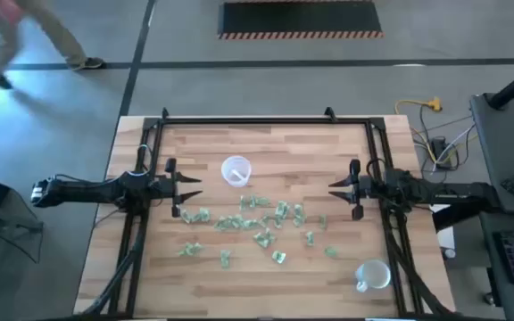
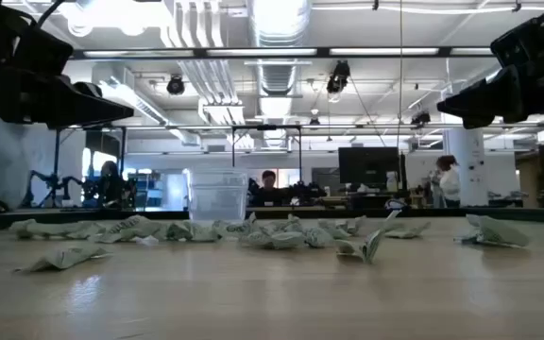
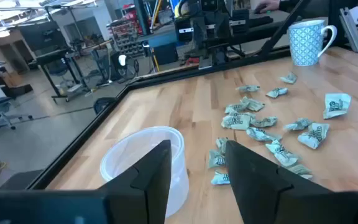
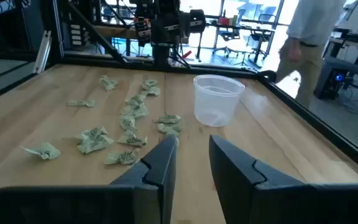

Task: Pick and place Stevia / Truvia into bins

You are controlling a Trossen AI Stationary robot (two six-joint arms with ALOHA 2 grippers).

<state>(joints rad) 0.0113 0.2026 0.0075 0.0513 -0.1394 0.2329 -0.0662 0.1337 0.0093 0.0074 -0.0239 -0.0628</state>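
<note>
Several pale green and white Stevia / Truvia sachets (image 1: 250, 219) lie scattered flat on the middle of the wooden table, also in the left wrist view (image 3: 263, 127) and the right wrist view (image 4: 128, 121). One translucent round bin (image 1: 236, 170) stands upright beyond them, toward the far side (image 3: 146, 163) (image 4: 217, 99) (image 2: 217, 196). My left gripper (image 1: 193, 191) (image 3: 196, 149) hovers open at the table's left, level, pointing at the pile. My right gripper (image 1: 335, 190) (image 4: 193, 142) hovers open at the right, facing it. Neither holds anything.
A white mug with a blue pattern (image 1: 373, 275) (image 3: 306, 40) stands near the table's near right corner. A black frame (image 1: 266, 122) runs round the table. A person (image 1: 25, 36) walks on the floor beyond the far left; another person (image 4: 319, 37) stands behind the table.
</note>
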